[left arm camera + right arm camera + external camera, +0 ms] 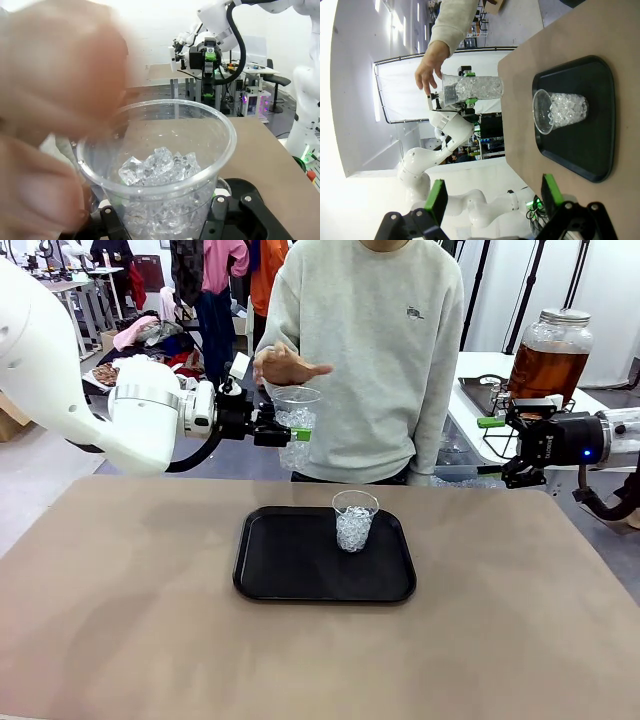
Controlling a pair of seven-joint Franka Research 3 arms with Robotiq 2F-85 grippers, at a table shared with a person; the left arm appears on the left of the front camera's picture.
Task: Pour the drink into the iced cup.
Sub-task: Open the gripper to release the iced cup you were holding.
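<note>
Iced cup (297, 412) is clamped by left gripper (289, 433) fingers, held up at person's hand (286, 367), presumably for handover; right gripper (493, 194) fingers are spread wide, empty, near drink (545, 370).

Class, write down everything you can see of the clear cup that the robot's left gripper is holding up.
The clear plastic cup is a tapered tumbler with a rolled rim, over half full of ice cubes, with no coloured liquid visible. It is upright in the air beyond the black tray, clamped at mid-height by the left gripper. A person's hand is at its rim; contact is unclear.
</note>
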